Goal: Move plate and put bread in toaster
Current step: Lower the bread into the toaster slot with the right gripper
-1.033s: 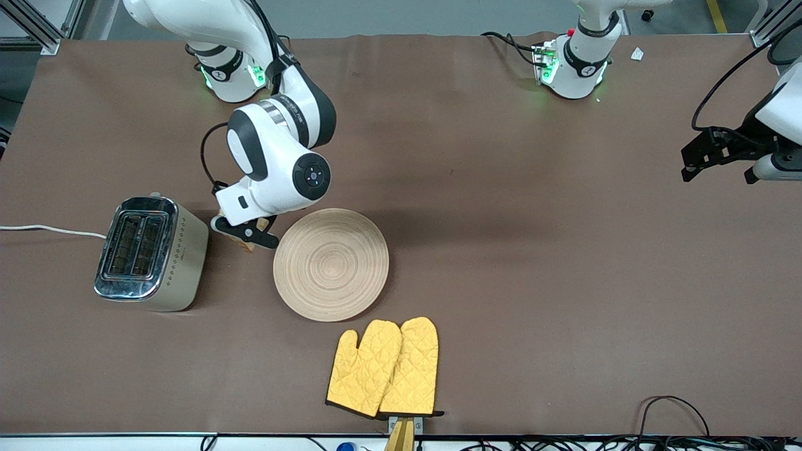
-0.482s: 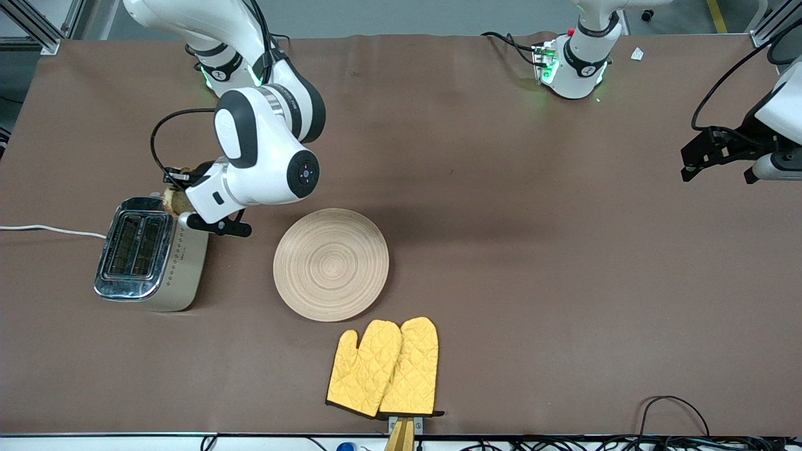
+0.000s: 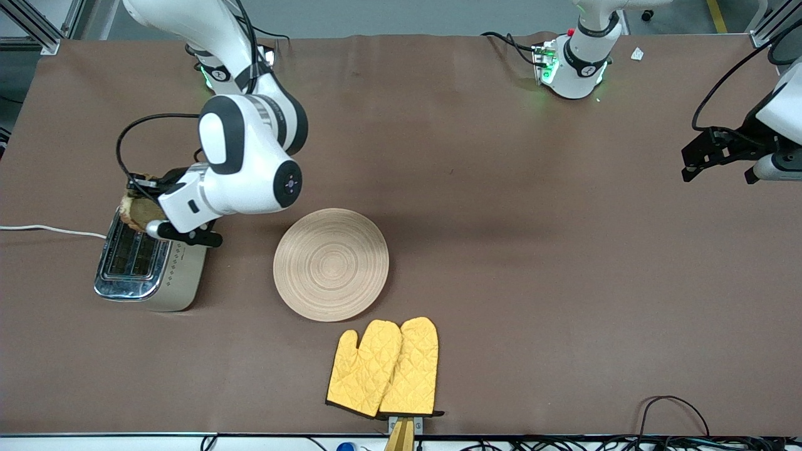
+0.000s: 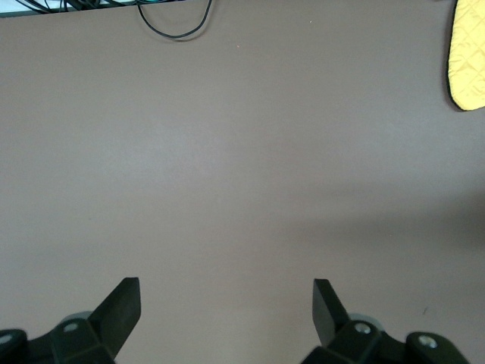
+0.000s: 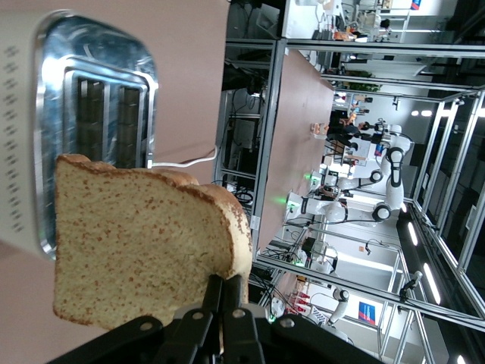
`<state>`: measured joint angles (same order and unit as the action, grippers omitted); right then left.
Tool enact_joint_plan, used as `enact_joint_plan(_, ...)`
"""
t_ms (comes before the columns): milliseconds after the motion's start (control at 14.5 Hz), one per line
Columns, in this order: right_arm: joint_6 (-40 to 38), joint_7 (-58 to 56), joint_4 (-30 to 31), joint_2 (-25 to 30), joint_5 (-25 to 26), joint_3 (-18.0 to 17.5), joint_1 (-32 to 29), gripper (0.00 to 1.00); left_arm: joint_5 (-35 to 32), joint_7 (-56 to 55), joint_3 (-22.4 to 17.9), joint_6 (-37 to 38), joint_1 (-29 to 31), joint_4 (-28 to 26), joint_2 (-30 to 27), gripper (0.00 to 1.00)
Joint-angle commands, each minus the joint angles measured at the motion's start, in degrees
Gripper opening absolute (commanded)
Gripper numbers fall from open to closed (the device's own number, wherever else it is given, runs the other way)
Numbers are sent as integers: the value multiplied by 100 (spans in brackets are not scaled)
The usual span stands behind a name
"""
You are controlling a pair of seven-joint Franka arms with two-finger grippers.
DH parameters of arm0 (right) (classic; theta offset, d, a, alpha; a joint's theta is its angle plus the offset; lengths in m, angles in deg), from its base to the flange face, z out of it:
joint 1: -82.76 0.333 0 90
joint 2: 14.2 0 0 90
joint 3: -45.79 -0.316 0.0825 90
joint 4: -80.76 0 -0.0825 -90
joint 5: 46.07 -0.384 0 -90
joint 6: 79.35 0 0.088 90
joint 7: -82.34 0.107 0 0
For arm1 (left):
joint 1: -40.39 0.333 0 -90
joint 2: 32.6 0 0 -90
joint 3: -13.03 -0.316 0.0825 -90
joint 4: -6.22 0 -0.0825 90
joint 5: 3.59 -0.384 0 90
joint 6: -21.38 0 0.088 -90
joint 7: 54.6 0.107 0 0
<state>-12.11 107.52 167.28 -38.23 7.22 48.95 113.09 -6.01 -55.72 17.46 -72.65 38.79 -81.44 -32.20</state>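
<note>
Bread point(image 3: 135, 210) hangs over the end of the toaster point(image 3: 150, 260) farthest from the front camera, pinched in your right gripper point(image 3: 143, 207). In the front view your right arm bends down from its base toward the right arm's end of the table, its wrist turned sideways above the toaster's chrome top. The plate point(image 3: 331, 264) lies flat beside the toaster, toward the table's middle, with a pair of yellow oven mitts point(image 3: 383, 368) nearer the camera. Your left arm waits at the left arm's end of the table, its gripper point(image 3: 720, 153) raised above bare table point(image 3: 564, 250).

Your left wrist view shows that the left gripper point(image 4: 226, 303) has its fingers point(image 4: 121, 303) spread wide and holds nothing, with one mitt's edge point(image 4: 468, 53) in the corner.

Your right wrist view shows the right gripper point(image 5: 221, 296) clenched on the slice's point(image 5: 144, 243) crust, holding it upright above the toaster's point(image 5: 98, 114) two slots.
</note>
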Motion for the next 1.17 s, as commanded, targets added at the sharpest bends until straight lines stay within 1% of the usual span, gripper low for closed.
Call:
enact_joint_plan(0,122,-83,66,4,199,-53,-184,0,-5,77,-3,140,28,161,65,100)
enact_joint_plan(275,517,-83,373,-67,208,-44,-272,0,-5,69,-30,140,20,170,65,100)
enact_joint_plan(688,755,-83,392,-102,295,-53,-466,0,4,77,-21,148,37,161,65,100)
enact_joint_plan(1101,1177,-74,628,-102,427,-44,-738,0,13,16,-4,227,2,170,48,100)
